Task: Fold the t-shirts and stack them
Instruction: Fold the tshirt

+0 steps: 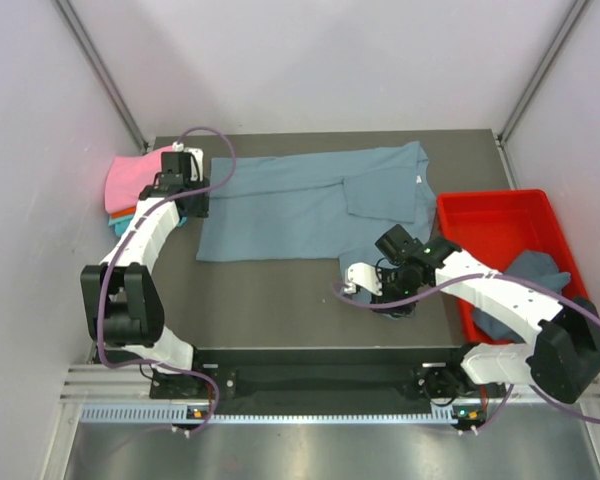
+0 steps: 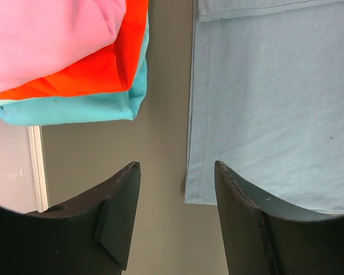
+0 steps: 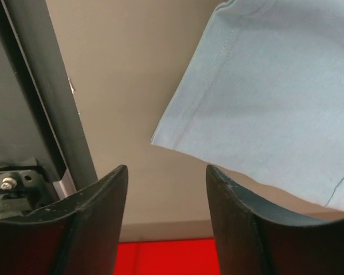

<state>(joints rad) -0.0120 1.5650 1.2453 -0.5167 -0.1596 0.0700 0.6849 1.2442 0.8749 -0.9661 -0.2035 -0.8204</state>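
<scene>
Left gripper (image 2: 175,172), wide and empty, has the shirt (image 2: 269,103) hem beside 1 finger; drifting sideways could snag the stack (image 2: 69,63) ahead. Right gripper (image 3: 166,172), also wide, might miss the corner.

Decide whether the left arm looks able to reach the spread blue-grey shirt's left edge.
Probably yes: the left gripper hangs open over that edge of the blue-grey shirt, nothing lies between, and the folded stack sits clear to the side.

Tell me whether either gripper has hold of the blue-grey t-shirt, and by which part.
Nothing is held. The left gripper is open over the blue-grey t-shirt's edge, and the right gripper is open by one of its corners.
</scene>
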